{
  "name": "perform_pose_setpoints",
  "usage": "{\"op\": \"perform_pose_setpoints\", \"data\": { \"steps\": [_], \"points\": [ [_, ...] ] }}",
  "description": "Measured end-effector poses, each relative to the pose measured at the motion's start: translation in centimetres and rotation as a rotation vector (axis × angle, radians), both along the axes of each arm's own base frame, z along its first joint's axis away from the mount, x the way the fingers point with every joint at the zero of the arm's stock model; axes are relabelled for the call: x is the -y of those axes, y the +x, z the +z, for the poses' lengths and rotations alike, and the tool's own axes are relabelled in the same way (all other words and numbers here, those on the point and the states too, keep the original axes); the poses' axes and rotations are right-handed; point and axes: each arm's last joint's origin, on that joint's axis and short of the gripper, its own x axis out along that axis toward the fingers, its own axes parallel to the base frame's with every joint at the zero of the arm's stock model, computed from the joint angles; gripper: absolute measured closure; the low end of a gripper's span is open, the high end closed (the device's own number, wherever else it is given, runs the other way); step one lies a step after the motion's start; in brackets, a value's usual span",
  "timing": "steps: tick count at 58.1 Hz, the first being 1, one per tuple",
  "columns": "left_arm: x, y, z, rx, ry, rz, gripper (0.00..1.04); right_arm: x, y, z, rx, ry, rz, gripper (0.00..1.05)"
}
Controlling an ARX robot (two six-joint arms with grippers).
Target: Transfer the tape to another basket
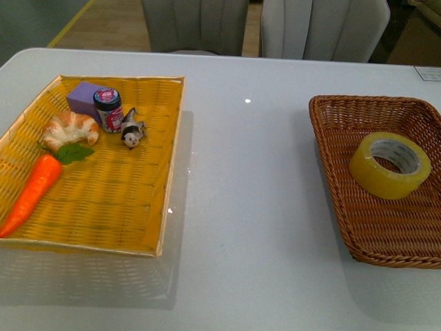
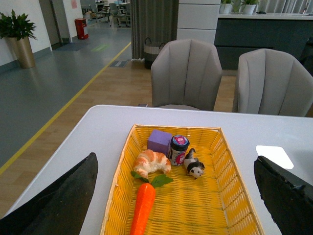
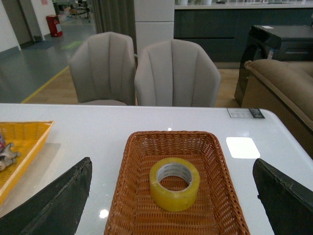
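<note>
- The white table (image 1: 248, 227) fills most of the front view, with two grey chairs (image 1: 324, 27) pushed up to its far edge.
- The yellow tray (image 1: 103, 227) lies flat on the left part of the table, well apart from the brown basket.
- The basket (image 1: 337, 186), brown wicker with raised rims, sits on the right part of the table (its right end runs out of the front view).
- The left gripper (image 2: 178, 196) shows only as two dark finger edges at the sides of its wrist view; they stand wide apart, above the tray, holding nothing.
- The right gripper (image 3: 171, 196) is likewise spread wide, empty, looking straight ahead over the basket.
- The carrot (image 1: 34, 189) lies along the tray's left side, its green leaf near the croissant (image 1: 70, 128).
- The tape (image 1: 390, 165) lies inside the basket, hole tilted upward, clear of both grippers.
- A purple block (image 1: 86, 98), a small jar (image 1: 108, 109) and a tiny animal figure (image 1: 132, 132) cluster in the tray's far part.
</note>
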Motion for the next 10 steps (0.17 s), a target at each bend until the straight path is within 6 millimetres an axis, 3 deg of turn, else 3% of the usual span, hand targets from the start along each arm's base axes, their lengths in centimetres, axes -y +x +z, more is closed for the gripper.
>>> {"op": "perform_pose_setpoints", "data": {
  "steps": [10],
  "points": [
    [0.0, 0.0, 0.0, 0.0, 0.0, 0.0, 0.09, 0.0, 0.0, 0.0, 0.0, 0.0, 0.0, 0.09]
  ]
}}
